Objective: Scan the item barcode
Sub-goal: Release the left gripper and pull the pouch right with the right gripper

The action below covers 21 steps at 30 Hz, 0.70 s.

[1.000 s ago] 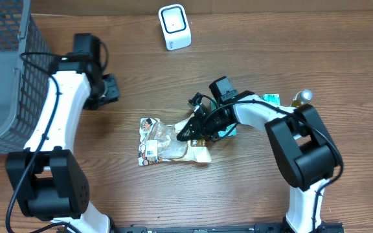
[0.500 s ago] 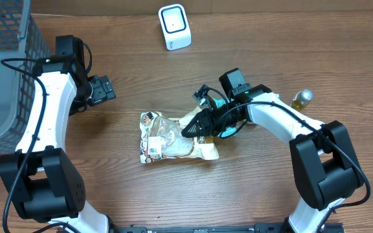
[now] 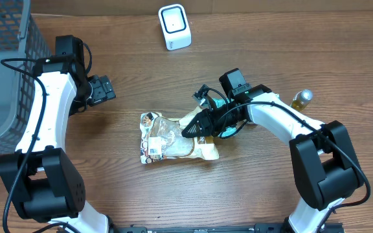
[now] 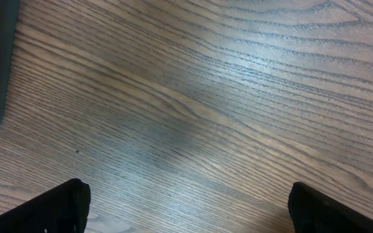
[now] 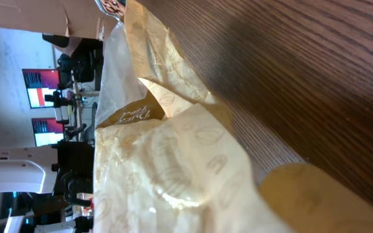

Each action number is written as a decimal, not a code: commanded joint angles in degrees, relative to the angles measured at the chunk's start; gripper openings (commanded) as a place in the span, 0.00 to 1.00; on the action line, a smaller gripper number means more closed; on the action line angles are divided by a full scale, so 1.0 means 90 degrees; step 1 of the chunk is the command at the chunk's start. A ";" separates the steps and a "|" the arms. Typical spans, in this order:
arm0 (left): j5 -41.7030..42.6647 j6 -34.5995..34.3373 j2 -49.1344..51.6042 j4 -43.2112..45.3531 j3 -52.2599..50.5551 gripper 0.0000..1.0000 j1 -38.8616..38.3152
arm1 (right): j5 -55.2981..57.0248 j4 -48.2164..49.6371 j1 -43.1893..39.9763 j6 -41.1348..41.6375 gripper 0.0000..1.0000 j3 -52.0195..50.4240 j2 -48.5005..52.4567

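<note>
Centrally, the right gripper (image 3: 197,127) is closed on the right-hand edge of a crinkly yellow-and-clear snack bag (image 3: 173,139). The bag is held up mid-scene above the wooden table (image 3: 251,194). The right wrist view shows bunched film close to the lens, with the table and the room behind. A white label (image 3: 151,149), possibly the barcode, sits at the bag's left end facing up, too small to read. The white barcode scanner (image 3: 174,26) stands well apart, at the table's far edge.

The risk is that the pinch takes only thin film, so the bag may slip or sag while lifted and fold the label away from the scanner. A small bottle (image 3: 301,98) near the right arm could be knocked over by a swing. The left gripper (image 3: 102,90) hovers wide open over bare wood beside a wire basket (image 3: 5,39), holding nothing.
</note>
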 commanded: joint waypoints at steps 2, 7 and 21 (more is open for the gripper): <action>-0.0075 -0.0017 -0.0024 0.0012 0.0121 1.00 -0.0012 | -0.0129 0.0029 -0.0002 -0.0080 0.04 0.0002 -0.0136; -0.0075 -0.0017 -0.0024 0.0012 0.0121 1.00 -0.0012 | -0.0126 0.0036 -0.0002 -0.0080 0.04 0.0002 -0.0136; -0.0078 -0.0019 -0.0024 0.0010 0.0121 1.00 -0.0012 | 0.0233 0.0036 -0.0002 -0.0080 0.04 0.0002 -0.0136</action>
